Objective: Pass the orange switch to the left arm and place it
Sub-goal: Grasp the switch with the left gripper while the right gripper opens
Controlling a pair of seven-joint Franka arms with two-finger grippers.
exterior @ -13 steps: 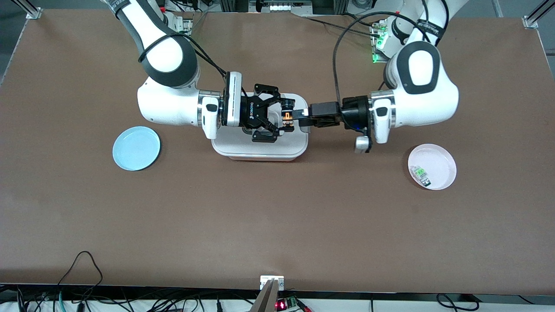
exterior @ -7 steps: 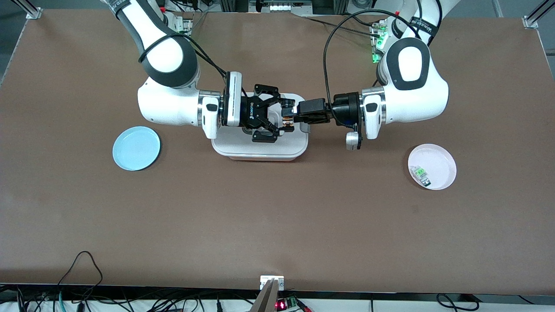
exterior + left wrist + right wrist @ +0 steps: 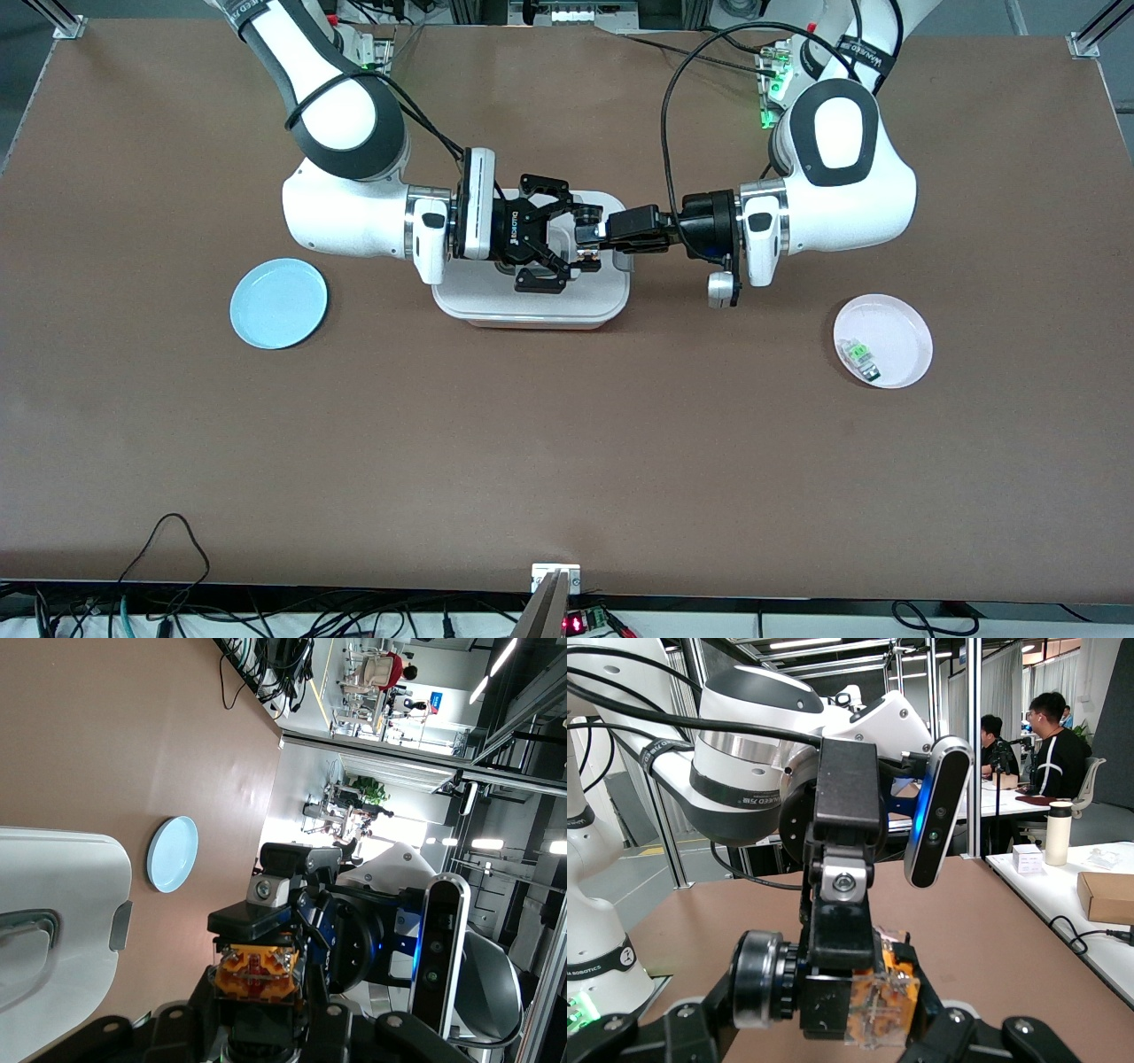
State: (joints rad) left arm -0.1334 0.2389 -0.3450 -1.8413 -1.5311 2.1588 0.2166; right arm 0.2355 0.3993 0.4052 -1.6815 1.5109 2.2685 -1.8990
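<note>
The orange switch (image 3: pixel 586 257) hangs in the air over the white box (image 3: pixel 532 306), between both grippers. My right gripper (image 3: pixel 580 236) is shut on it end to end, the round knob at one finger and the orange block at the other, as the right wrist view shows (image 3: pixel 881 1001). My left gripper (image 3: pixel 595 232) reaches in from the left arm's end and is shut on the switch's body from above and below. In the left wrist view the orange face (image 3: pixel 257 973) sits between its fingers. The left gripper hides most of the orange in the front view.
A light blue plate (image 3: pixel 278 303) lies toward the right arm's end, also in the left wrist view (image 3: pixel 173 855). A pink plate (image 3: pixel 921 328) toward the left arm's end holds a small green-and-clear component (image 3: pixel 859 354). The box also shows in the left wrist view (image 3: pixel 53 904).
The left arm has moved toward the right gripper and its gripper has slid over the switch, covering the orange face in the front view. The right arm and the switch have stayed still.
</note>
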